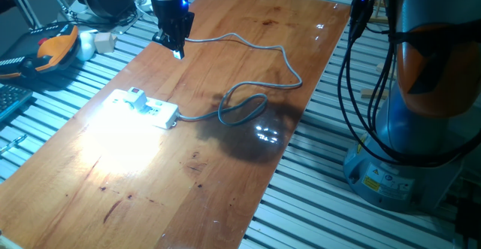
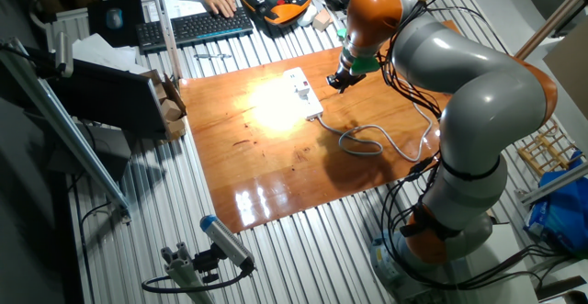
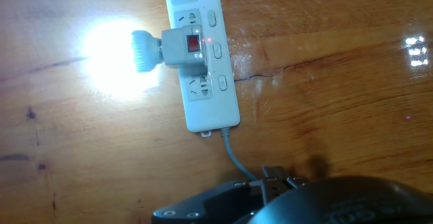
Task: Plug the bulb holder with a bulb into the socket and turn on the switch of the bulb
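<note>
The bulb holder (image 3: 188, 47), a small white box with a red switch mark, sits plugged into the socket (image 3: 203, 109), a long white power strip lying on the wooden table (image 1: 225, 166). Its bulb (image 3: 139, 50) points left and glows brightly, washing out the wood around it. In one fixed view the bulb holder (image 1: 137, 97) and the socket (image 1: 161, 113) lie at the table's left side, in the other near the middle of its far edge. My gripper (image 1: 177, 52) hangs above the table, well apart from the strip, its fingers together with nothing between them. Only its dark body (image 3: 270, 197) shows in the hand view.
The strip's grey cable (image 1: 255, 50) loops across the middle of the table. An orange teach pendant (image 1: 56, 46) and a keyboard (image 2: 193, 27) with a person's hand (image 2: 219, 1) lie beyond the table's far edge. The arm's base (image 2: 441, 221) stands beside the table.
</note>
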Available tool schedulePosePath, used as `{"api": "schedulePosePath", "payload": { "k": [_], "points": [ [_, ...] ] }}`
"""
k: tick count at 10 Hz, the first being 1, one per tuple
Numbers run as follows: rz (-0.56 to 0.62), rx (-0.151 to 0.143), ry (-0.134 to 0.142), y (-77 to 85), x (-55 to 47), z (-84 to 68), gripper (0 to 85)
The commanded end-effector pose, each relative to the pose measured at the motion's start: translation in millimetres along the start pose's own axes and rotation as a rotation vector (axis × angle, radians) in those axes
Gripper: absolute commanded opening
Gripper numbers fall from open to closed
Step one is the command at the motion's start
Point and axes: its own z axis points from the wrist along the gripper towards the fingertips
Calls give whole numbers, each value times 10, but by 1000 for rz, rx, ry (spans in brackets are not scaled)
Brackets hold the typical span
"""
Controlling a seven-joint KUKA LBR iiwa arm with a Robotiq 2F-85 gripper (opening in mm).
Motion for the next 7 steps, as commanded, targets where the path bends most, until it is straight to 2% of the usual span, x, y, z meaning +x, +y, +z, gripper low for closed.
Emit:
{"api": "schedulePosePath", "payload": {
  "k": [1,7],
  "points": [
    [0,0,0,-1,-1,-1,0],
    [3,-5,0,0,-1,0,0]
  ]
}}
